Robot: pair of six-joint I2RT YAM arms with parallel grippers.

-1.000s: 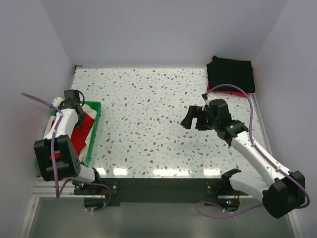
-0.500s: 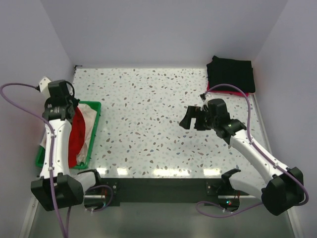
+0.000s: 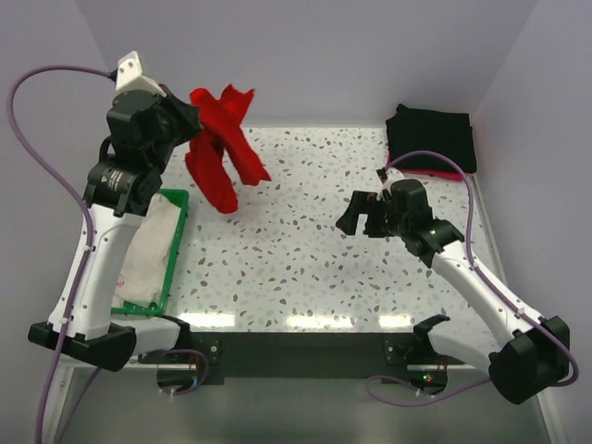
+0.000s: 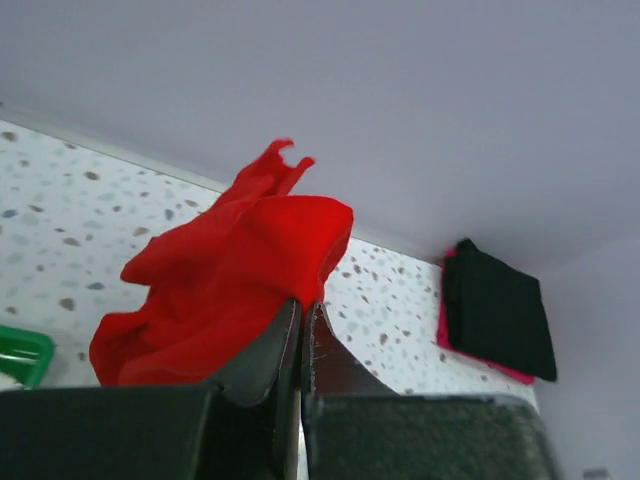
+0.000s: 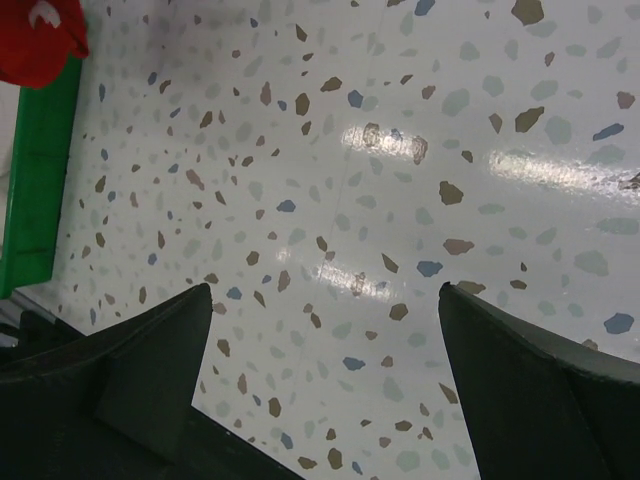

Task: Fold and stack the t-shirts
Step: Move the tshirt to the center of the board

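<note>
The speckled desk (image 3: pixel 296 250) carries a green basket (image 3: pixel 181 242) at its left edge and a black stack (image 3: pixel 432 137) of folded shirts at its far right corner. The red shirt (image 3: pixel 220 165) hangs in the air above the far left of the desk, bunched and twisted. The left claw (image 3: pixel 191 122) grips it by one pinch of cloth, its jaws shut tight on the fabric. A white shirt (image 3: pixel 153 254) lies crumpled in the basket. The right claw (image 3: pixel 357 215) hovers over the middle right of the desk, jaws spread wide and holding nothing. The step in hand looks like carrying the red shirt out to be laid flat. To do it well, the left arm should bring the cloth low over the desk's middle and drag it so that it unrolls. The right claw should take a free hem or shoulder, well apart from the left grip, so the two can pull the shirt taut before it is laid down.
</note>
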